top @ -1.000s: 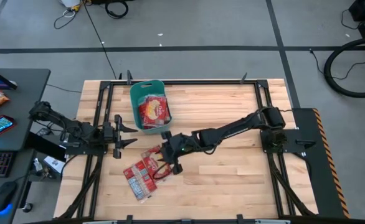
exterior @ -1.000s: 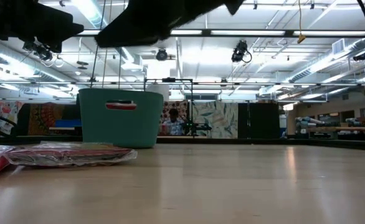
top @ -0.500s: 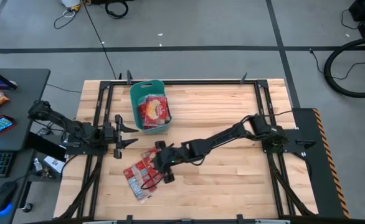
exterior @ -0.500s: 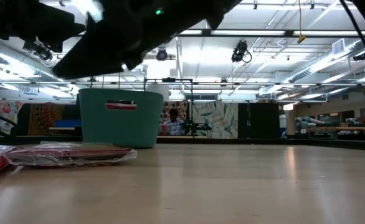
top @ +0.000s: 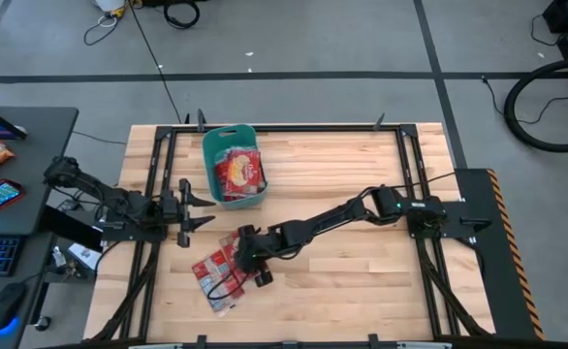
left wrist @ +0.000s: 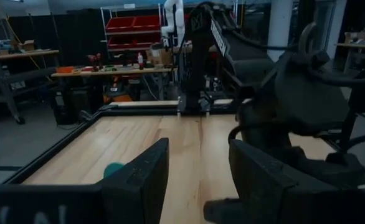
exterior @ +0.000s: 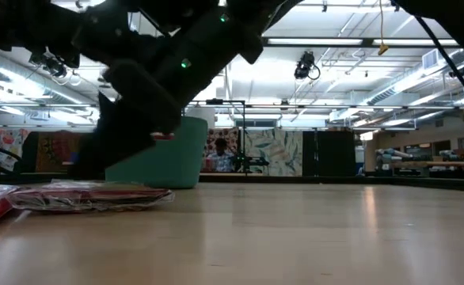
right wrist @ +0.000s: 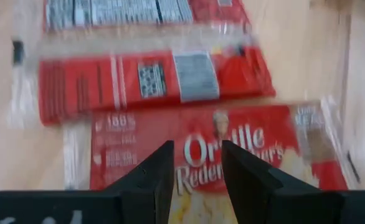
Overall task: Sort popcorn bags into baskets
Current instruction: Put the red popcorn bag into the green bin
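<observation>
Several red popcorn bags (top: 216,276) lie overlapping on the table near its front left; they also show in the low view (exterior: 89,195). More bags (top: 237,173) lie inside the teal basket (top: 211,155) at the far left. My right gripper (top: 243,260) is open and low over the pile. Its fingers (right wrist: 151,180) stand over one bag (right wrist: 232,149), which lies face up. My left gripper (top: 199,208) is open and empty at the table's left, beside the basket. My right gripper comes slanting down over that bag's printed face (right wrist: 198,146) with its fingers apart. I cannot tell whether the fingertips touch the bag. The bag lies flat on the table.
The dark frame rails (top: 158,194) run along the table's left and right sides. Bare wood (top: 362,281) lies to the right of the pile. The right arm (left wrist: 294,106) stretches across the table's middle.
My right gripper has moved mostly down, from higher above the pile of bags to just over it. The bags have stayed where they were.
</observation>
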Motion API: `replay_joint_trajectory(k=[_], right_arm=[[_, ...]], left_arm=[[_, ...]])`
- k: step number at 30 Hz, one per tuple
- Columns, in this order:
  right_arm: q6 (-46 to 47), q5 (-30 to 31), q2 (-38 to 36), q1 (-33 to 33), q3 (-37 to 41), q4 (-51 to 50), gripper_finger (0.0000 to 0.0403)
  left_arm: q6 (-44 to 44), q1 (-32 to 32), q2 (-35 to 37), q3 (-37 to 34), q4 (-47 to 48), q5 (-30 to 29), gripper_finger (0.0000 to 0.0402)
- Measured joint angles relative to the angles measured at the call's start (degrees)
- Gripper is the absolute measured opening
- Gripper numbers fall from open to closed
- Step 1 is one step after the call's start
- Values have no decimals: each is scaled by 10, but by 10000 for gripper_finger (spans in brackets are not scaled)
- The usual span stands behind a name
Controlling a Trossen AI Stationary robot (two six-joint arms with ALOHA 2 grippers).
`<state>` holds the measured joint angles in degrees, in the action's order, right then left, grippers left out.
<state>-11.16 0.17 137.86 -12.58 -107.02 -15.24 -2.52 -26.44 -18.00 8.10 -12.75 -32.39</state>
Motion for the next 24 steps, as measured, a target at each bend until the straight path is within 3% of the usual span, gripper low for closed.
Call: replay_joint_trajectory(k=[15, 21, 24], right_arm=[[85, 42, -36, -1, -2, -287, 137], [150, 128, -79, -1, 3, -456, 137], [178, 167, -113, -3, 2, -486, 137]], left_arm=[[-1, 0, 0, 0, 8, 0, 172], [-1, 0, 0, 0, 9, 0, 172], [0, 0, 0, 0, 10, 0, 172]])
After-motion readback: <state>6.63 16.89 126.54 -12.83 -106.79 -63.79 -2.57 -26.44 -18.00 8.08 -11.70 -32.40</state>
